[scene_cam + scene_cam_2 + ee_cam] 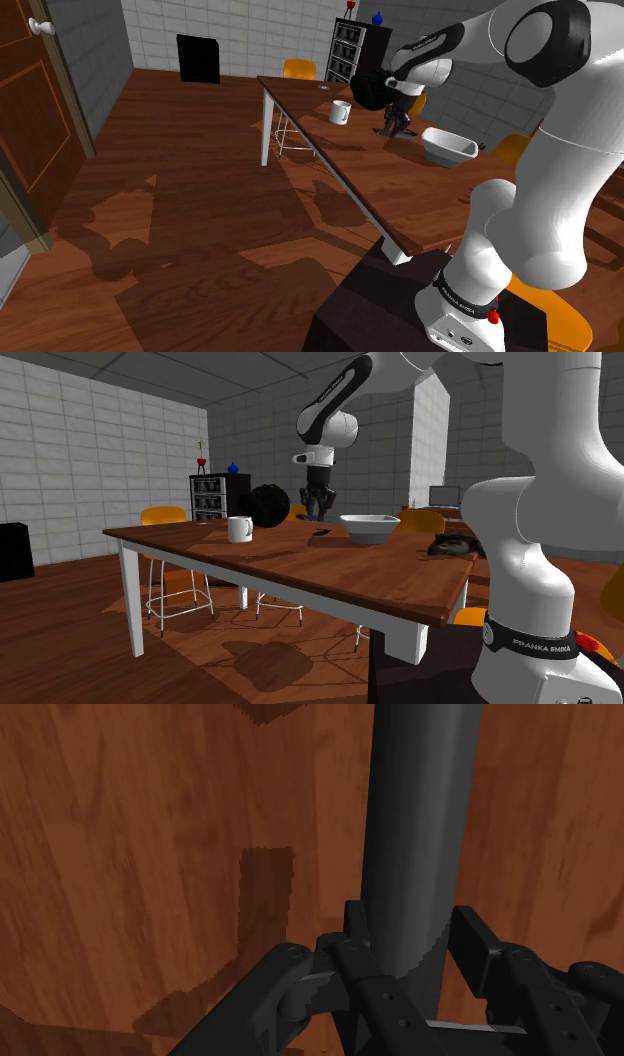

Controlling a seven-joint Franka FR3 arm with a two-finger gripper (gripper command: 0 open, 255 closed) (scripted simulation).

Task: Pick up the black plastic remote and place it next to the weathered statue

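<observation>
The black two-finger gripper (pixel 410 959) is clasping the long, dark grey remote (pixel 420 824) near one end, at ten o'clock of the white bowl (pixel 370 530) in the second exterior view. Probably light, stiff and slippery, so a mid-length hold would be steadier.

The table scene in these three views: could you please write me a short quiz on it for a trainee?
1. True or false: the gripper is shut on the dark remote.
2. Which stands nearest the dark statue on the table: A, white mug; B, white bowl; C, green bottle?
3. What colour is the chair at the table's far end in the second exterior view?
Key: 1 true; 2 A; 3 orange.
</observation>
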